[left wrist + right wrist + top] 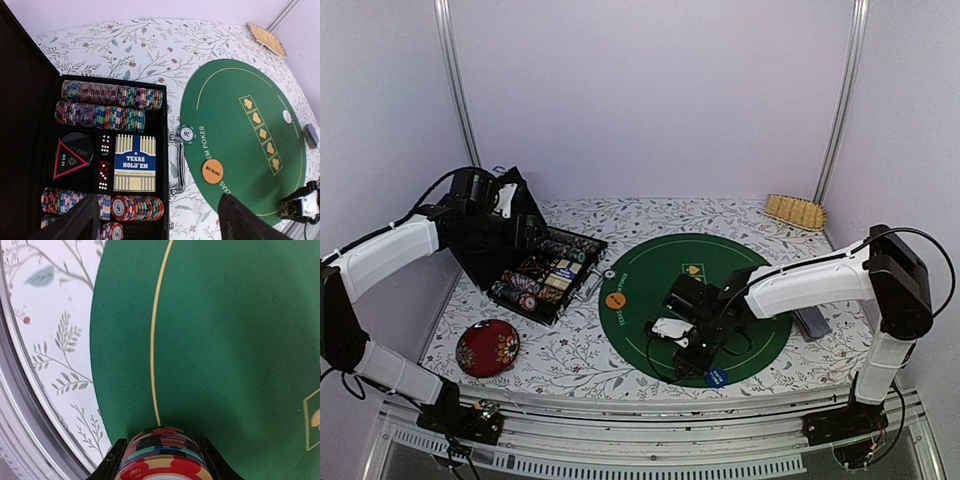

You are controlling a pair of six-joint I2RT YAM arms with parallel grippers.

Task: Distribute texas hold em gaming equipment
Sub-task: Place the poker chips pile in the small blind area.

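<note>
My right gripper (162, 462) is shut on a short stack of striped poker chips (162, 452), red one on top, held low over the near edge of the round green mat (665, 265); the gripper also shows in the top view (688, 345). An orange "big blind" disc (212, 171) and a green 20 chip (186, 133) lie on the mat's left edge, a blue disc (716, 377) on its near edge, a white disc (286, 116) farther across. My left gripper (160, 222) is open and empty above the open black case (480, 262) of chip rows (110, 94).
The case also holds a "Texas Hold'em" card box (135, 162), dice (104, 160) and a black dealer disc (73, 155). A grey card deck (812, 322) lies right of the mat. A dark red floral dish (488, 347) sits front left, a tan woven piece (795, 211) back right.
</note>
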